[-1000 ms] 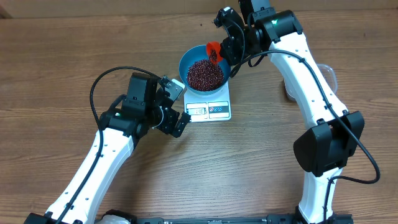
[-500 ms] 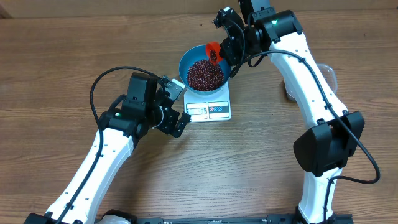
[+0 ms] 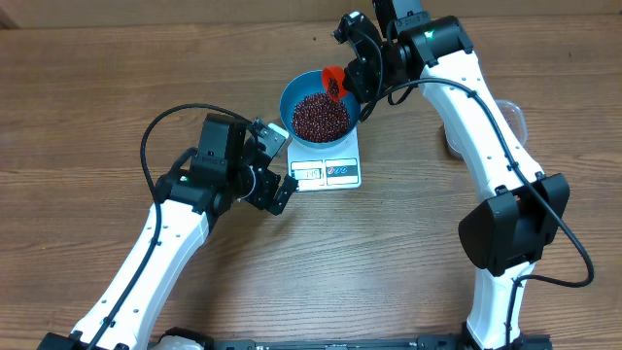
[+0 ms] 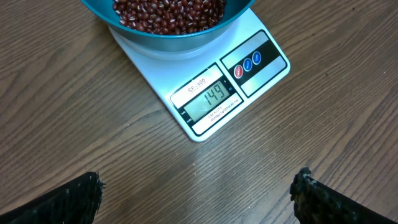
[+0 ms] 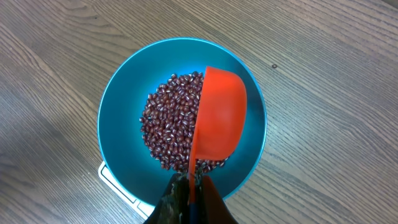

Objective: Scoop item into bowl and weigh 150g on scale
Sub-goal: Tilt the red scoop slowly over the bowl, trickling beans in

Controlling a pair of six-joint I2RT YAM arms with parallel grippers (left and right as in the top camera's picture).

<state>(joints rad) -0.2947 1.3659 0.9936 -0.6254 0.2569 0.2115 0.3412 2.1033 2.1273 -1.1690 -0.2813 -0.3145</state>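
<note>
- Low in the overhead frame, the left arm is reaching up from the bottom left and bending at the elbow. The left gripper (image 4: 196, 198) is hovering over bare table (image 4: 93, 143) just short of the scale, fingers spread wide and carrying nothing.
- Its wrist camera is looking straight at the scale (image 4: 214, 93), which is sitting in the upper middle of that view. The display is reading 149, so I'd say the weighing is all but finished, a bean or two shy of the target.
- The bowl (image 5: 121, 112) is resting on the scale's far half, near the top centre of the overhead frame. The beans (image 5: 168, 130) are lying heaped in its bottom.
- Farthest back, the right arm is coming in from the lower right and arching over. The right gripper (image 5: 189, 186) is pinching the handle of an orange scoop (image 5: 221, 115), claws pressed tight on it.
- The scoop is hanging over the bowl's right side, rolled onto its edge. I can see some beans are left inside it.
- What's remaining, by my reckoning, is a tiny top-up and pulling the scoop clear.
</note>
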